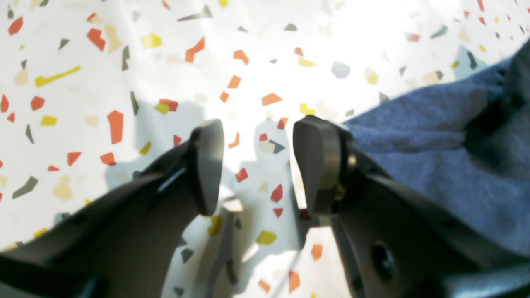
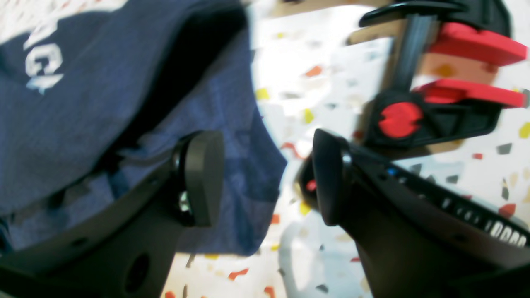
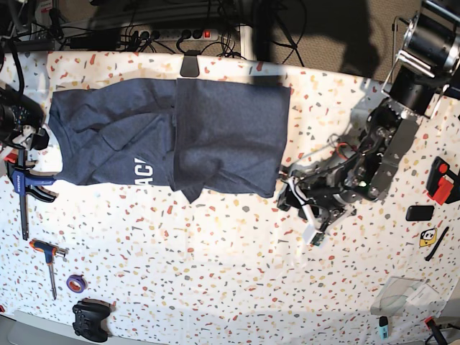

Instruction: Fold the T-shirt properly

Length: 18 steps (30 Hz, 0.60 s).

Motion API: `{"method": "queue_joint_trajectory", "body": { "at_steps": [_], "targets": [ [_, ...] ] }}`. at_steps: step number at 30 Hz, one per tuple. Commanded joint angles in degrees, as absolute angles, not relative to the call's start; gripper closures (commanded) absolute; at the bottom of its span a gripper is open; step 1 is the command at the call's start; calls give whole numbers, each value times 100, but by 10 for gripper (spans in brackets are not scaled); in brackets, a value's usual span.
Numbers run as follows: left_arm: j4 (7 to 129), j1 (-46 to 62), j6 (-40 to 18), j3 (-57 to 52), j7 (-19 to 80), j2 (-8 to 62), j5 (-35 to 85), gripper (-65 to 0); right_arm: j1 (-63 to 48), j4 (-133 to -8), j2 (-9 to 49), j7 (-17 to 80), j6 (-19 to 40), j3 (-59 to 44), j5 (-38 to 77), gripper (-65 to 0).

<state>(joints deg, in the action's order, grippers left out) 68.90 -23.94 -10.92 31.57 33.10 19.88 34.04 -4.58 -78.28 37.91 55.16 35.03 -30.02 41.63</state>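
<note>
Fingers of my left hand (image 1: 256,165) stand apart, grasping nothing, over the speckled desk (image 1: 124,82), the T-shirt (image 1: 434,165) just beside their right pad. My right fingers (image 2: 269,178) are spread too, the shirt's edge lying between and behind them, a red clamp (image 2: 447,95) beyond.

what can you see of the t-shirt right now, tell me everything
The T-shirt is dark heathered navy-grey, knit cotton by its look, lying flat on the speckled table near its far edge. One side is folded over the middle, plain side up; white block letters show beside the fold's lower edge. The left claw, jaws apart, sits just off its edge; the right claw, also open, straddles the opposite edge without gripping.
</note>
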Motion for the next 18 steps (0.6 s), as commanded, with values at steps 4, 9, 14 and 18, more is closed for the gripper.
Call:
{"method": "queue_joint_trajectory", "body": {
  "at_steps": [4, 9, 14, 18],
  "targets": [
    [6989, -2543, -1076, 3105, 3017, 2198, 3391, -299, 45, -7203, 4018, 5443, 3903, -2943, 4226, -340],
    [6989, -2543, -1076, 2893, 2989, 2209, 3387, -299, 375, -6724, 4016, 5448, 3907, -2418, 4187, -340],
    [6989, -2541, -1079, 2637, 2993, 2211, 3387, -299, 443, -6582, 4014, 5433, 3905, -1752, 4071, -340],
    [6989, -2539, -1079, 2471, 3039, 2211, 3387, -299, 445, -6582, 3986, 5360, 3887, -1363, 4069, -340]
  ]
}}
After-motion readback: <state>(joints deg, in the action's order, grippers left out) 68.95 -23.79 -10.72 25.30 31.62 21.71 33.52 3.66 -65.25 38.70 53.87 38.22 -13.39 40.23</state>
